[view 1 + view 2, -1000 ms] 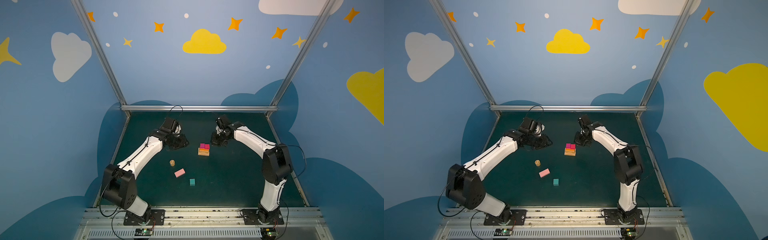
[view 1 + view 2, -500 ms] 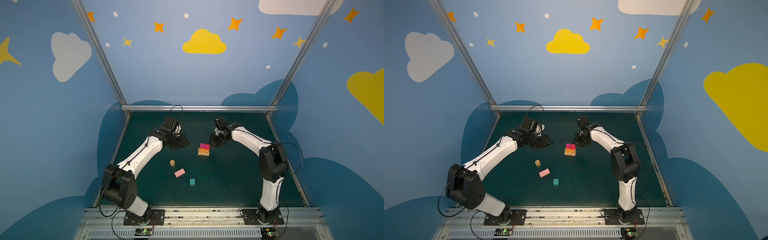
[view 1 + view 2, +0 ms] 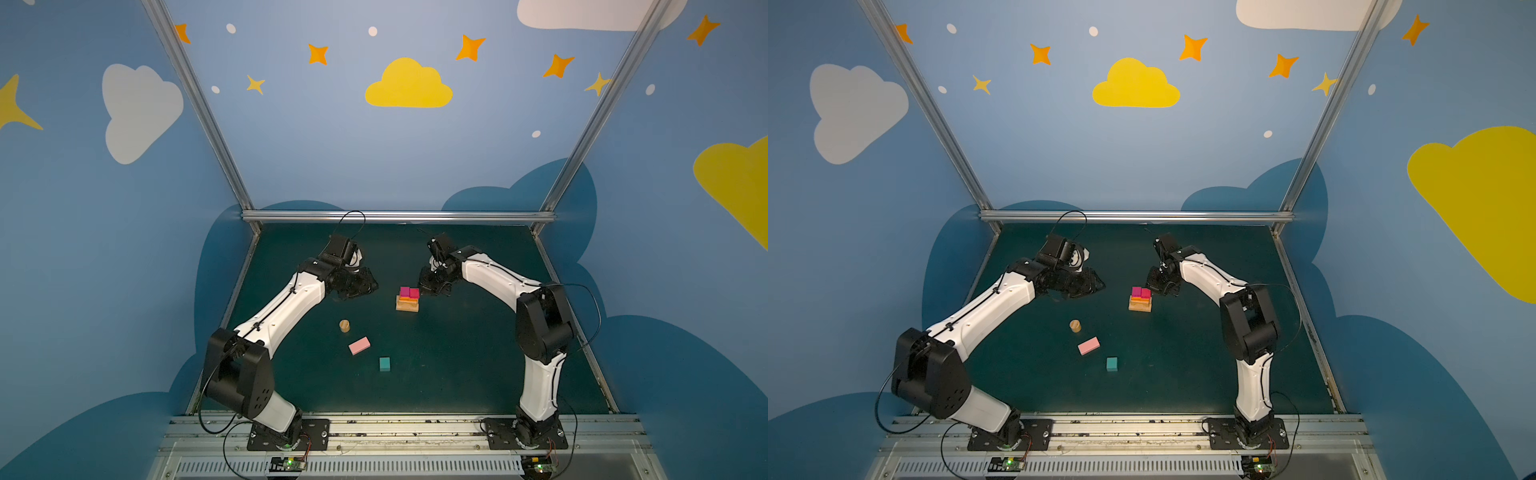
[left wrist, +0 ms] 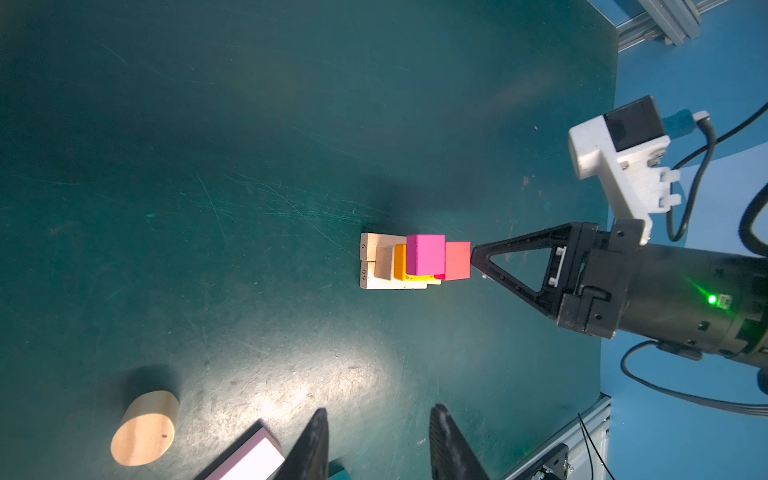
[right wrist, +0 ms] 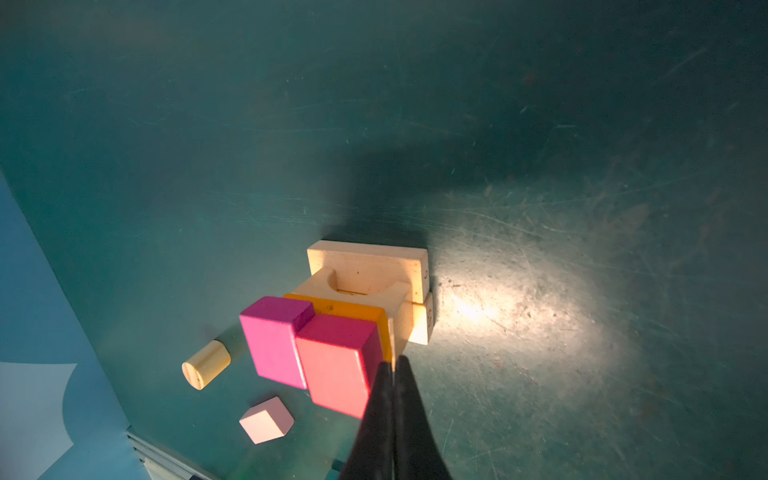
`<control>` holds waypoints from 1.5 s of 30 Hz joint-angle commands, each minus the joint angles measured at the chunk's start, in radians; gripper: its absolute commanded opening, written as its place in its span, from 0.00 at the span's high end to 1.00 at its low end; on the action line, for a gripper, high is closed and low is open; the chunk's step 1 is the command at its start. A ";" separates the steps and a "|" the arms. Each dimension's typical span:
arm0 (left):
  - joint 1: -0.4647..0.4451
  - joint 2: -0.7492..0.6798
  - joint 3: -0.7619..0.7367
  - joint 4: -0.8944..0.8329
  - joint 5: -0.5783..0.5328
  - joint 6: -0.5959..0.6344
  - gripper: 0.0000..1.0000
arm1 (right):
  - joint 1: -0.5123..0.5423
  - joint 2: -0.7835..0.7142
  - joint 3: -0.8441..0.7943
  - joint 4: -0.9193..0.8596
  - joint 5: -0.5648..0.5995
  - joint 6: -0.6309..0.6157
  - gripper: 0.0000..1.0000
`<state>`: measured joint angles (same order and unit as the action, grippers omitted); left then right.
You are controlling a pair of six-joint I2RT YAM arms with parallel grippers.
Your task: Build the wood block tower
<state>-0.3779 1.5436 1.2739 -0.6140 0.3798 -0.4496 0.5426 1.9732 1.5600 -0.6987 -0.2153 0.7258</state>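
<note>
We see a dark green worktop [image 3: 457, 365]. The tower [image 3: 407, 300] runs tan, then orange, topped by a magenta cube [image 4: 424, 254] and a red cube [image 4: 457, 261]. Loose lie a tan cylinder [image 3: 344, 325], a pink oblong [image 3: 359, 345] and a teal cube [image 3: 385, 364]. The blue walls [image 3: 332, 145] carry yellow and white clouds and orange stars.

Green mat [image 3: 457, 374]: tower [image 3: 407, 306], cylinder [image 3: 344, 326], oblong [image 3: 359, 345], cube [image 3: 385, 364]

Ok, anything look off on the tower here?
Slightly: atop the tower, the red cube sits staggered beside the magenta cube, not flush, with the shut right gripper at its edge.
</note>
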 commanded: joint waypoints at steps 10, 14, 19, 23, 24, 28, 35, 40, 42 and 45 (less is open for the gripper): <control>0.003 -0.019 0.018 -0.015 -0.006 0.012 0.60 | 0.012 0.026 0.026 -0.003 -0.009 0.004 1.00; 0.004 -0.018 0.017 -0.013 -0.007 0.011 0.59 | 0.014 0.027 0.028 -0.005 -0.009 0.004 1.00; 0.004 -0.020 0.016 -0.013 -0.007 0.012 0.60 | 0.014 0.027 0.031 -0.006 -0.006 0.004 1.00; 0.004 -0.021 0.015 -0.014 -0.008 0.014 0.59 | 0.014 0.028 0.033 -0.012 -0.003 0.004 1.00; 0.003 -0.021 0.016 -0.016 -0.009 0.014 0.59 | 0.014 0.028 0.032 -0.016 -0.002 0.004 1.00; 0.004 -0.025 0.019 -0.023 -0.013 0.015 0.59 | 0.010 0.014 0.028 -0.030 0.022 0.004 1.00; -0.005 -0.062 0.051 -0.134 -0.095 0.014 0.55 | -0.001 -0.080 -0.016 -0.070 0.102 0.000 1.00; -0.064 -0.105 0.042 -0.242 -0.225 -0.024 0.41 | -0.004 -0.186 -0.094 -0.071 0.150 -0.006 1.00; -0.110 -0.115 0.027 -0.278 -0.280 -0.048 0.36 | -0.003 -0.230 -0.128 -0.067 0.166 -0.009 1.00; -0.167 -0.114 -0.001 -0.316 -0.331 -0.106 0.30 | -0.004 -0.296 -0.183 -0.049 0.174 -0.014 0.89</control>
<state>-0.5034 1.4345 1.2949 -0.8368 0.1459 -0.4973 0.5419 1.7302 1.4174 -0.7391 -0.0788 0.7227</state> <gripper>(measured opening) 0.687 0.089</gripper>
